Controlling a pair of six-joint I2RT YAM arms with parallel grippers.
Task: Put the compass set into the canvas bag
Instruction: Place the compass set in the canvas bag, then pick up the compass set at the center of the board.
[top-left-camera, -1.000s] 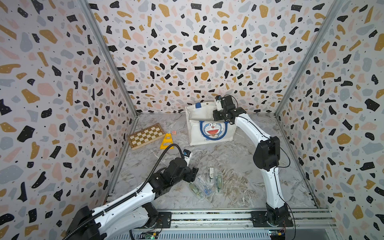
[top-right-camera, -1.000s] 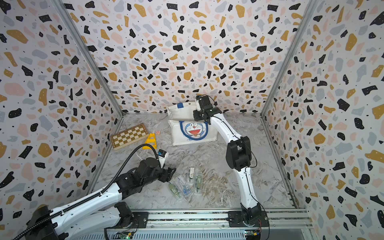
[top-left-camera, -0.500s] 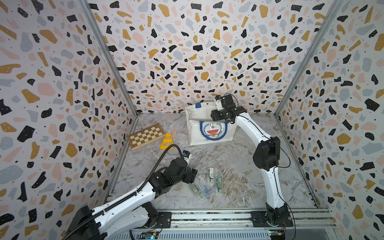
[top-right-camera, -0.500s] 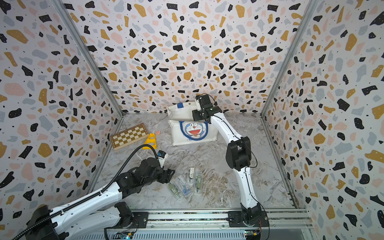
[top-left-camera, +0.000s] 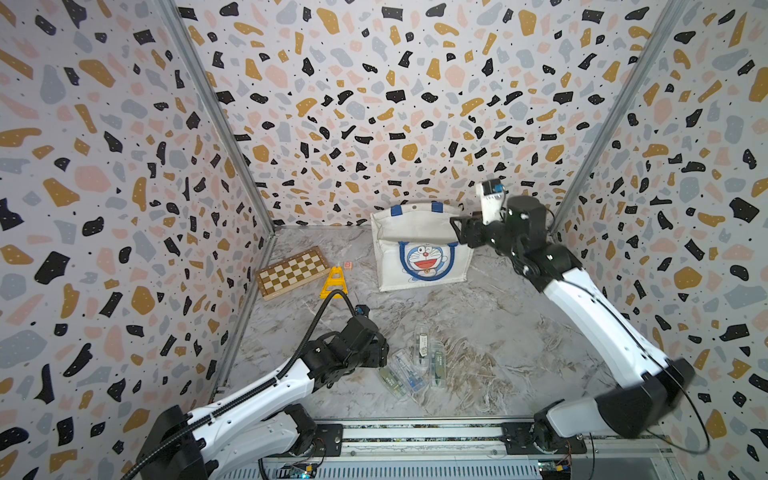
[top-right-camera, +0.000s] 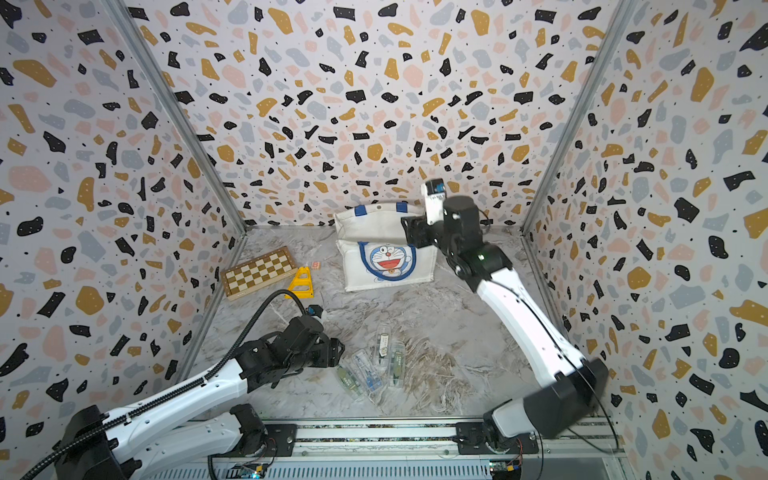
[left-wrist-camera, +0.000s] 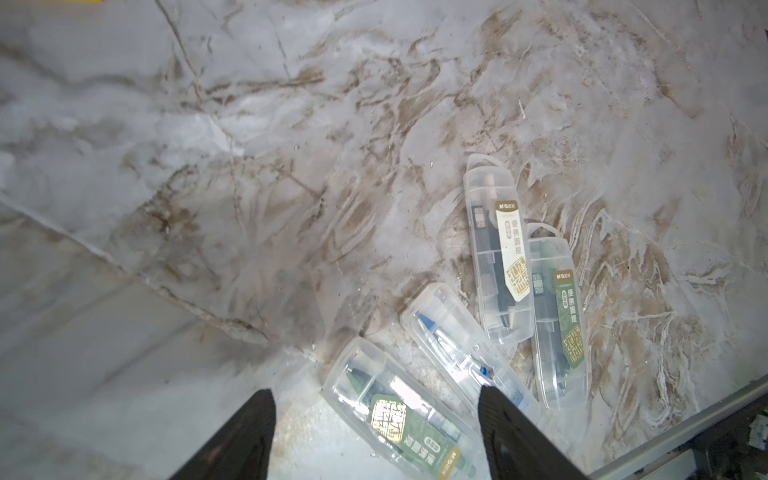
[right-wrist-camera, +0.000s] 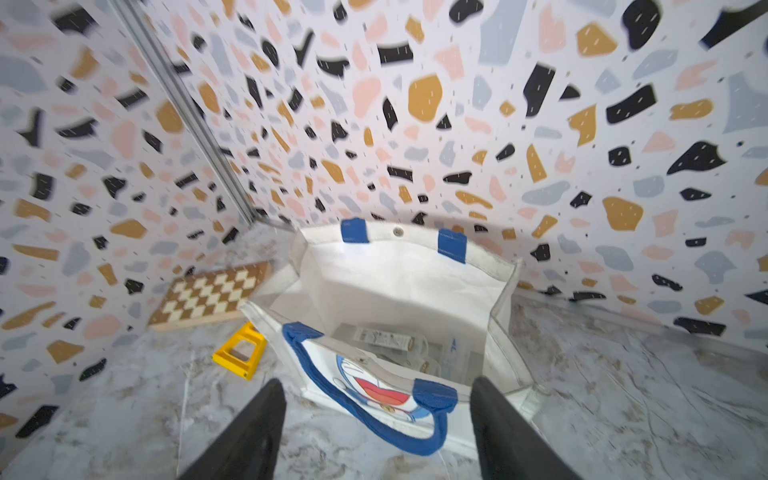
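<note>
The compass set label reads "M&G" and "便携圆规".

We see only blurred clear plastic cases inside the white canvas bag; the tiny pink object is too small to name.

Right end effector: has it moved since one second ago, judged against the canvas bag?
Yes. The right end effector has pulled back from above the canvas bag mouth to its edge, toward the metal corner post.

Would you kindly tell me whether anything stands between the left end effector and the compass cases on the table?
Nothing visible does. In the left wrist view the left end effector, open, frames the nearest compass case, with nothing lying over it.
</note>
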